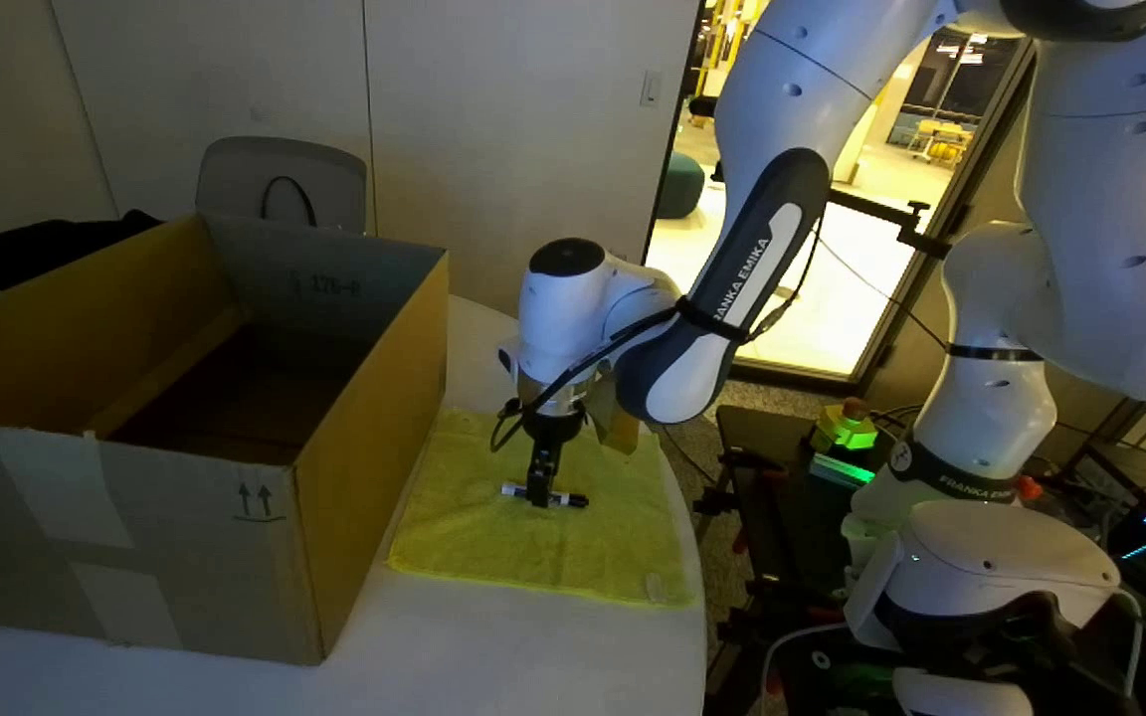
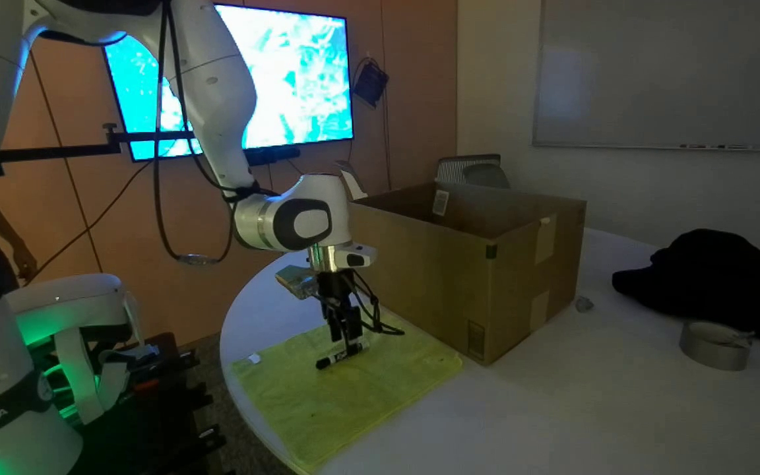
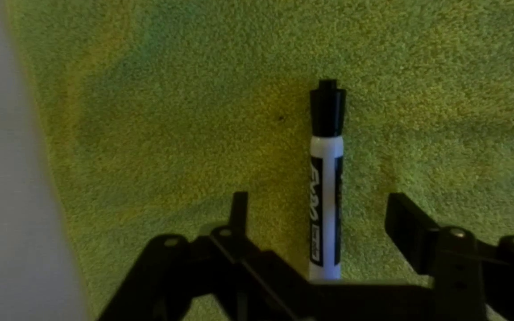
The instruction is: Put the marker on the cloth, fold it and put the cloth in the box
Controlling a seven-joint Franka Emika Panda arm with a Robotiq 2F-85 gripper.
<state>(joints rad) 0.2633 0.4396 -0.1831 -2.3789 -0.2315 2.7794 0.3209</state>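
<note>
Wrist view: we see the gripper (image 3: 318, 196), fingers apart, astride the marker (image 3: 328, 200) on the cloth (image 3: 172, 111); we cannot tell whether it hides the white tip. In an exterior view the box (image 1: 374, 447), cut off at left, has a shadowed floor; the cloth lies just right, near the table (image 1: 493, 656) edge, open tabletop on the near side.

Claw (image 1: 539, 498) partly hides marker (image 1: 566, 499) in exterior view; box (image 1: 364, 457) cut off.

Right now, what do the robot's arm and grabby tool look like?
The arm is white and rounded, with dark panels, FRANKA EMIKA lettering and black cables. The tool is black, with two angular fingers and small shiny screws.
</note>
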